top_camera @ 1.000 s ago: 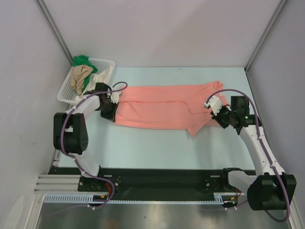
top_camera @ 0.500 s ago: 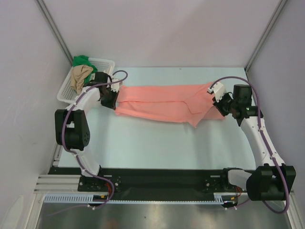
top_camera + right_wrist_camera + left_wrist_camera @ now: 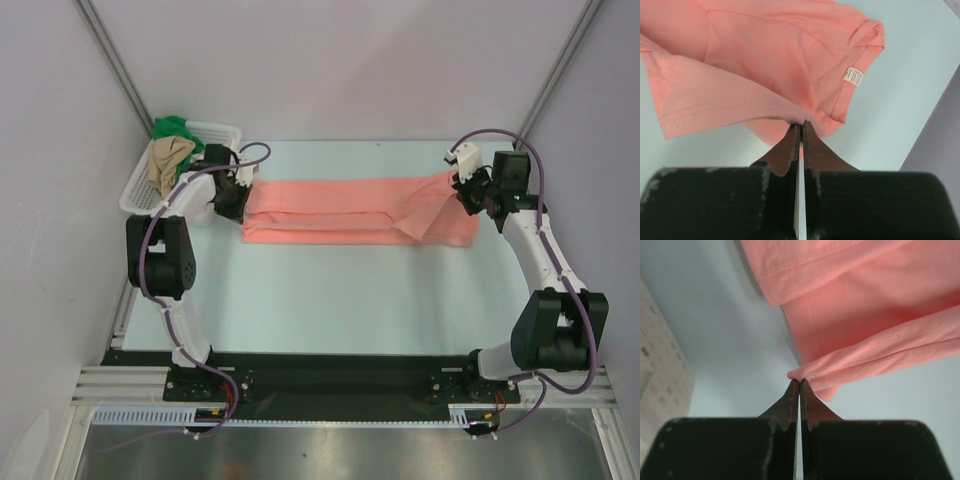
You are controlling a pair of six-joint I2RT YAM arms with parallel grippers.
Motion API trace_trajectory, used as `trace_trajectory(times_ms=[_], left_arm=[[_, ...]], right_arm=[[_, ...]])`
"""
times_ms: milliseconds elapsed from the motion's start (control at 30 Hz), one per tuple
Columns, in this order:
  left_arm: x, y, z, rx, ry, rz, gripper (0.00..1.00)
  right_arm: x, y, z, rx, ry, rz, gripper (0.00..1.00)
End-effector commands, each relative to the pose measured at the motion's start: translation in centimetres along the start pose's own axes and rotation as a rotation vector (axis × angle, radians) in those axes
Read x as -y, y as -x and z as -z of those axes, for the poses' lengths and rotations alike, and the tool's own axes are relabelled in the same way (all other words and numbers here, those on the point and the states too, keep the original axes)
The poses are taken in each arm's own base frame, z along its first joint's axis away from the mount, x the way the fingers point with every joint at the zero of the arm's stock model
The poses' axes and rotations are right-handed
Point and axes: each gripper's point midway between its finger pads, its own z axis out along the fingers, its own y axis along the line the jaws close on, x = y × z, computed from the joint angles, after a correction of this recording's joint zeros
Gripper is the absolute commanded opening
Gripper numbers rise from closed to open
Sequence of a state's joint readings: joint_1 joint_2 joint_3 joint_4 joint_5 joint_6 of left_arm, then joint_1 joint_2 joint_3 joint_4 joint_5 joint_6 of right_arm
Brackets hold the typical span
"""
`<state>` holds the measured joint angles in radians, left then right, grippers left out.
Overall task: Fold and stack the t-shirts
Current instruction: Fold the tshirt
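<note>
Left wrist: left claw (image 3: 799,384) pinches folded t-shirt (image 3: 865,300) edge.

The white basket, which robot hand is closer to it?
Left. The left gripper pinches the pink shirt right beside the basket; the right gripper holds the shirt's other end, far away.

Right jaws pinched tight on a fold of the salmon-pink t-shirt (image 3: 765,55) — its white label (image 3: 854,76) showing at right
</note>
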<state>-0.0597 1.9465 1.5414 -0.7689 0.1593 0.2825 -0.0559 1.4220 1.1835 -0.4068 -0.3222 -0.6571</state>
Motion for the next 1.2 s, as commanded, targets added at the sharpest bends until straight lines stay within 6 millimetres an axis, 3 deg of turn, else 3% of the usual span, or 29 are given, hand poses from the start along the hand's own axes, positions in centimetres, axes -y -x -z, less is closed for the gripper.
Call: trace_trajectory(times_ms=[0,200,300,367,400,433,467,500,533,567,600,633,667,700,900,1167], left_arm=[[-1.0,2.2,0.2,0.034,0.031,-0.032,0.0],[-2.1,5.2,0.0,0.057,0.051,-0.046,0.0],[-2.6,5.8,-0.7,0.051,0.062,-0.047,0.0],[-2.8,6.3,-0.9,0.052,0.063,-0.044,0.0],[-3.2,7.1,-1.2,0.061,0.075,-0.044,0.06],[-3.7,7.5,-1.0,0.063,0.097,-0.04,0.19],[-3.9,7.7,-0.8,0.063,0.11,-0.029,0.39],[-3.7,7.6,0.2,0.075,0.117,-0.031,0.45],[-3.3,7.6,1.2,0.09,0.117,-0.036,0.47],[-3.1,8.1,1.9,0.128,0.122,-0.043,0.48],[-2.4,7.0,1.8,0.116,0.107,-0.046,0.49],[-1.5,7.7,3.8,0.165,0.107,-0.062,0.49],[-1.0,7.7,4.1,0.177,0.099,-0.065,0.5],[0.1,7.3,4.4,0.178,0.082,-0.077,0.49],[2.6,4.3,1.2,0.088,-0.014,-0.109,0.47],[2.6,1.4,-3.5,-0.015,-0.026,-0.09,0.43]], right_arm=[[2.3,2.7,-0.7,0.069,-0.047,0.004,0.0],[3.4,3.1,-2.4,0.071,-0.05,-0.001,0.0],[4.1,3.4,-3.9,0.075,-0.048,-0.006,0.0],[4.8,2.8,-6.1,0.065,-0.052,-0.018,0.0],[6.0,4.1,-6.5,0.095,-0.079,-0.012,0.0],[6.6,3.2,-8.0,0.064,-0.092,-0.043,0.09],[7.1,3.7,-8.1,0.065,-0.11,-0.059,0.24],[7.9,5.3,-7.6,0.087,-0.129,-0.063,0.35],[7.6,5.2,-7.2,0.076,-0.125,-0.077,0.46],[7.5,6.2,-5.7,0.105,-0.135,-0.088,0.49],[7.3,6.8,-4.9,0.126,-0.139,-0.088,0.51],[5.9,5.2,-5.0,0.103,-0.11,-0.102,0.54],[5.2,5.5,-4.1,0.113,-0.107,-0.095,0.54],[3.6,4.0,-4.4,0.08,-0.07,-0.105,0.54],[-1.7,-0.4,-6.5,-0.03,0.096,-0.123,0.52],[-3.4,-3.6,-9.4,-0.125,0.193,-0.121,0.47]])
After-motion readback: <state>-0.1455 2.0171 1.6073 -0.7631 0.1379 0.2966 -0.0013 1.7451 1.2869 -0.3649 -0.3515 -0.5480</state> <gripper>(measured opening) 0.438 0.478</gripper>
